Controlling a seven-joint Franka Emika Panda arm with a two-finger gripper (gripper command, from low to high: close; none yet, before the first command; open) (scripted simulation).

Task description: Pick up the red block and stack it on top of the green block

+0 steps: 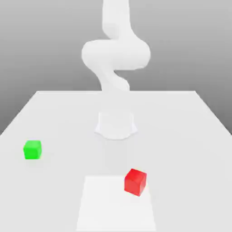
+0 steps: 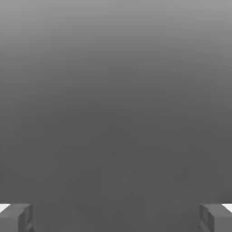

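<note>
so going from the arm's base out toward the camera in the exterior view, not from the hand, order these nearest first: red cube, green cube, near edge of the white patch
1. green cube, out on the view's left
2. red cube, right of centre, at the patch's far right part
3. near edge of the white patch, bottom of the view

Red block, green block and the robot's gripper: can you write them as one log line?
red block: on table | green block: on table, apart from red | gripper: open, empty
</note>
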